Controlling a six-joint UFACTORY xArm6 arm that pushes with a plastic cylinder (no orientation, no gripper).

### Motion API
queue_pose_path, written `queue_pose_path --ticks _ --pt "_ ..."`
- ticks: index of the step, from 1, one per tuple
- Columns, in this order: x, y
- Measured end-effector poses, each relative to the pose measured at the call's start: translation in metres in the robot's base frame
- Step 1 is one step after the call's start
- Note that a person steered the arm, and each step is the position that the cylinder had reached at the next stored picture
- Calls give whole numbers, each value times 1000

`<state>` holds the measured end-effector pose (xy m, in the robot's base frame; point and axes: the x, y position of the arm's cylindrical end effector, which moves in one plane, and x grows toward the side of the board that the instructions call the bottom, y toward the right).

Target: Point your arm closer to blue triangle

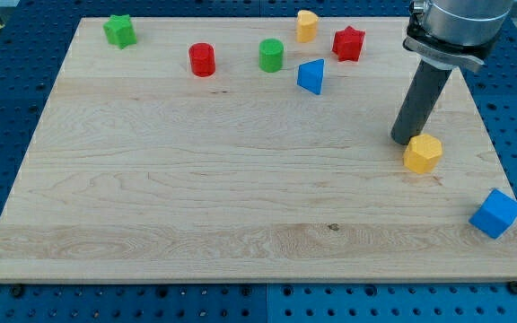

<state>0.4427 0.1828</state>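
Note:
The blue triangle (311, 76) lies near the view's top, right of centre, on the wooden board (196, 188). My tip (403, 140) rests on the board at the view's right, well to the right of and below the blue triangle. The tip stands just to the upper left of a yellow hexagon block (423, 153), touching or nearly touching it.
A green cylinder (271, 55), a red cylinder (202, 59), a yellow block (306, 25) and a red star (348, 43) sit near the blue triangle along the top. A green star (119, 30) is at top left. A blue cube (495, 213) sits at lower right.

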Motion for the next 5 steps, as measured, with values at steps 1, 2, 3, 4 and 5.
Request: queue_pose_path --ticks 1,2,3,4,5 --pt "-18 7" --pt "-1 26" --pt "31 26" --pt "22 26" --pt "4 25"
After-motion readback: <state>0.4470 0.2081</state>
